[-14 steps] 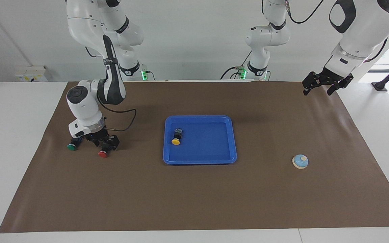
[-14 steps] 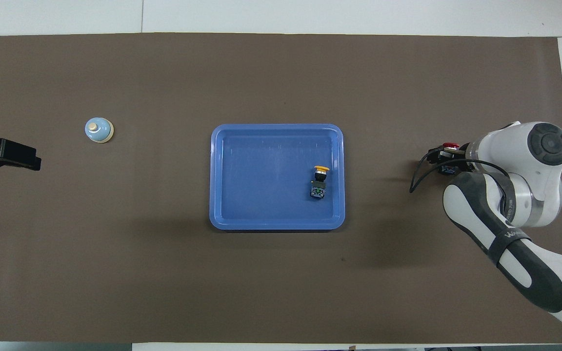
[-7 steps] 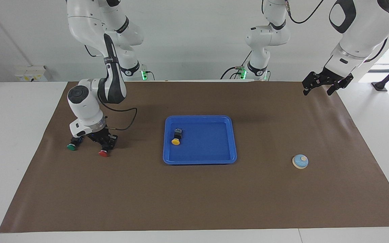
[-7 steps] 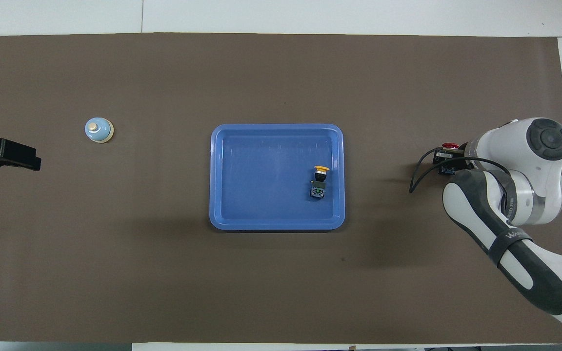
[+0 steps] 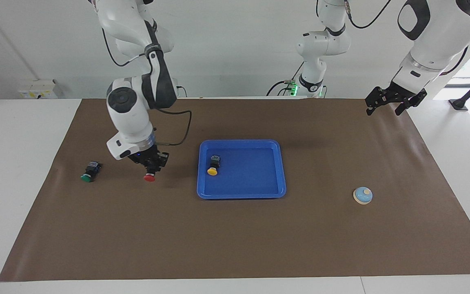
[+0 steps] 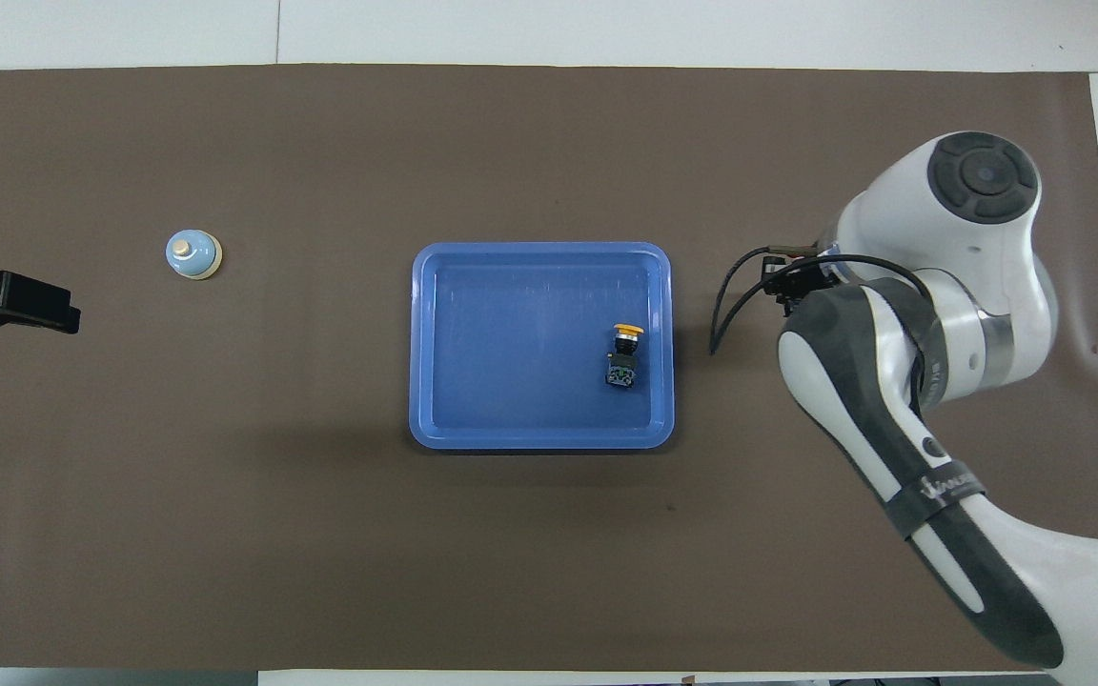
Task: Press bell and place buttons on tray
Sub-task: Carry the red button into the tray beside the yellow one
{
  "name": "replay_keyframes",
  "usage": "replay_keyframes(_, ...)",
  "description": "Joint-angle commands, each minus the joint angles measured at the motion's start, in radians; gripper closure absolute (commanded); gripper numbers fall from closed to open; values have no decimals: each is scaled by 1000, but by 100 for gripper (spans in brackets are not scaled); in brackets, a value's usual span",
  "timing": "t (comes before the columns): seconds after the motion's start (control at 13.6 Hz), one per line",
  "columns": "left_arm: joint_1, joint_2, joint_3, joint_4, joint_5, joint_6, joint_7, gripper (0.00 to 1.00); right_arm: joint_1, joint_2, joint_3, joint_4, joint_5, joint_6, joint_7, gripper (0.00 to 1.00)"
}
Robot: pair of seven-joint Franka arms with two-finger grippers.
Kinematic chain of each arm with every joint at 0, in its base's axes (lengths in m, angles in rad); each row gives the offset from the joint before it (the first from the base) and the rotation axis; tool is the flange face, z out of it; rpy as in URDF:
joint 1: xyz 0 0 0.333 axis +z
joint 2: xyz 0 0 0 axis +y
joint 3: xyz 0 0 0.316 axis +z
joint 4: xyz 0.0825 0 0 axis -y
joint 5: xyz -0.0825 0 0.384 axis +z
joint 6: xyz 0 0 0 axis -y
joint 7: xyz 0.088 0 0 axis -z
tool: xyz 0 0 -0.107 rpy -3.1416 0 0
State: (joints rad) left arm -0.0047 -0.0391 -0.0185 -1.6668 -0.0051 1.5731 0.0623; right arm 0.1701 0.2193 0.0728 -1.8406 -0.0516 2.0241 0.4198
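My right gripper [image 5: 152, 166] is shut on the red button [image 5: 149, 177] and holds it above the brown mat, between the green button [image 5: 89, 172] and the blue tray [image 5: 259, 192]. The green button lies on the mat toward the right arm's end; the arm hides it and the red button in the overhead view. The yellow button [image 5: 213, 166] lies on its side in the tray, also in the overhead view [image 6: 625, 351]. The light-blue bell [image 5: 362, 195] stands toward the left arm's end. My left gripper [image 5: 390, 102] is open and waits in the air over the mat's edge.
The brown mat [image 5: 235, 237] covers most of the white table. The tray [image 6: 435, 419] sits at the mat's middle. The bell [image 6: 193, 254] stands beside my left gripper [image 6: 15, 303] in the overhead view. The right arm's cable [image 6: 730, 305] hangs beside the tray.
My right gripper closed on the red button, lifted it off the mat and carried it toward the tray. The green button stayed put and is still hidden in the overhead view. The left arm has not moved.
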Motion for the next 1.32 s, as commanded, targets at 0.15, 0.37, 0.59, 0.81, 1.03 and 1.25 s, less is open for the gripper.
replay_keyframes(0.15,-3,-12,3,-4,10,-8,7,0,218,75,-1,161,110,-56,187,100)
replay_keyframes(0.37,-3,-12,3,-4,10,-8,7,0,339,162,-2,202,116,-24,315,100)
replay_keyframes(0.59,-3,-12,3,-4,10,-8,7,0,387,236,-4,179,107,102,379,100)
replay_keyframes(0.81,-3,-12,3,-4,10,-8,7,0,387,239,-4,72,102,235,372,100)
replay_keyframes(1.03,-3,-12,3,-4,10,-8,7,0,385,227,-4,17,102,281,372,100)
replay_keyframes(1.25,-3,-12,3,-4,10,-8,7,0,384,224,-4,9,105,283,392,100)
